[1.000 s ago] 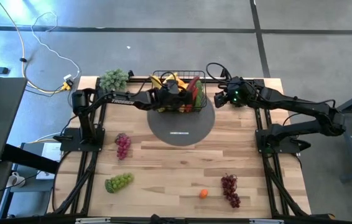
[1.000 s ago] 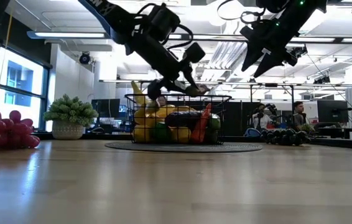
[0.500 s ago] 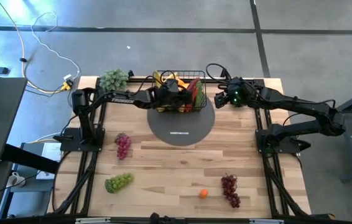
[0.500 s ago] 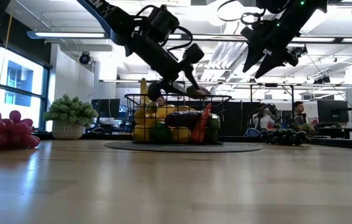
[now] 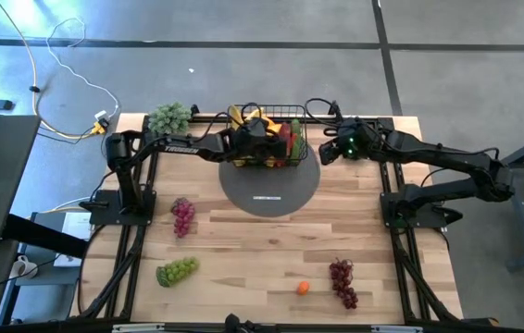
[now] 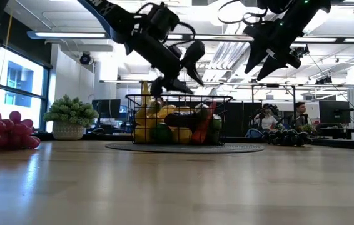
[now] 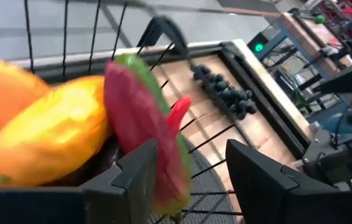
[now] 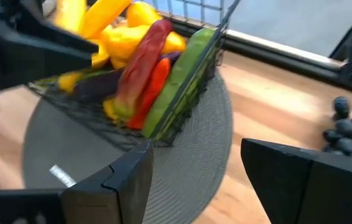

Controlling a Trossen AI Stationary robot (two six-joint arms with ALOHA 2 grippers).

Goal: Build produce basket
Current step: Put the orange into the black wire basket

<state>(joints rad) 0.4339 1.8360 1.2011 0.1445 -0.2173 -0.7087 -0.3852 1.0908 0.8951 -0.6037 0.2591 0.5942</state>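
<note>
— Grapes (image 5: 182, 216) lie out on the counter (image 5: 243, 250)?
— Yes. Most produce (image 5: 267, 139) sits in the basket (image 5: 268, 135) on the mat. Left pincer (image 6: 178, 74) hangs over it, fingers apart, holding nothing. Right pincer (image 5: 325, 149) waits beside, fingers apart.

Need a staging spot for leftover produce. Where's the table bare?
Free: the table's middle strip, bordered by round mat, purple grapes, green grapes, small orange fruit and red grapes. Crowded: far edge, where both grippers flank the basket.
</note>
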